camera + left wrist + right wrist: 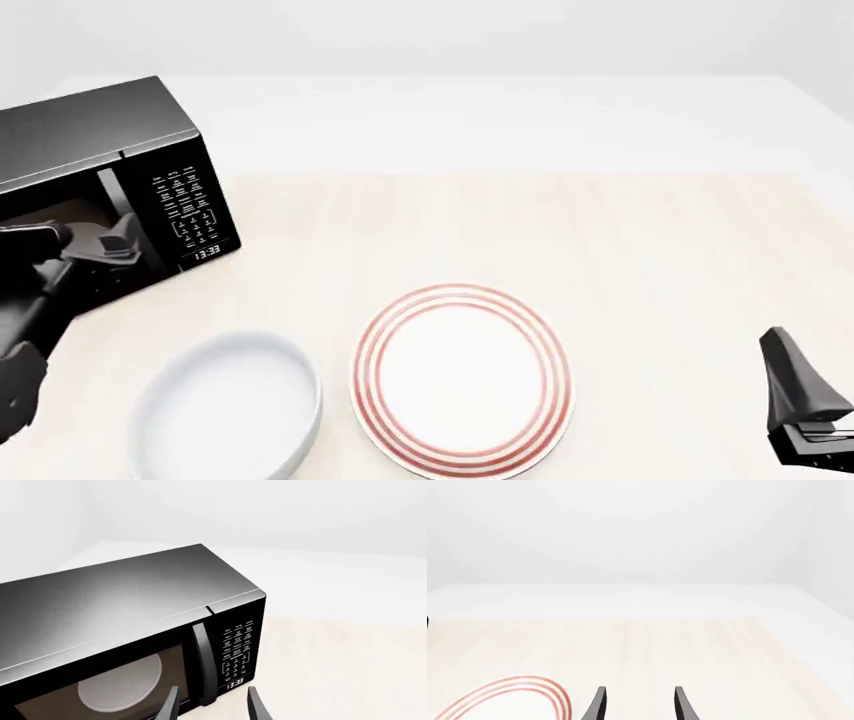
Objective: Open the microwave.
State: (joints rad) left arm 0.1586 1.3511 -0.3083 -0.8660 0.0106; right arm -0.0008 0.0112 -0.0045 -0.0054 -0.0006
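Note:
The black microwave (94, 140) stands at the table's far left with its door shut. In the left wrist view I see its dark window with a white turntable inside, its vertical bar handle (200, 660), its keypad (239, 647) and its clock (235, 684). My left gripper (212, 707) is open, and the lower end of the handle lies in line with the gap between its fingers. In the front view the left gripper (118, 243) hangs just in front of the door near the handle (112, 195). My right gripper (639, 707) is open and holds nothing, low at the near right (801, 395).
A white plate with red rings (461, 375) lies at the near middle of the table; its rim also shows in the right wrist view (514, 692). A white bowl (227, 405) sits to its left, close to the left arm.

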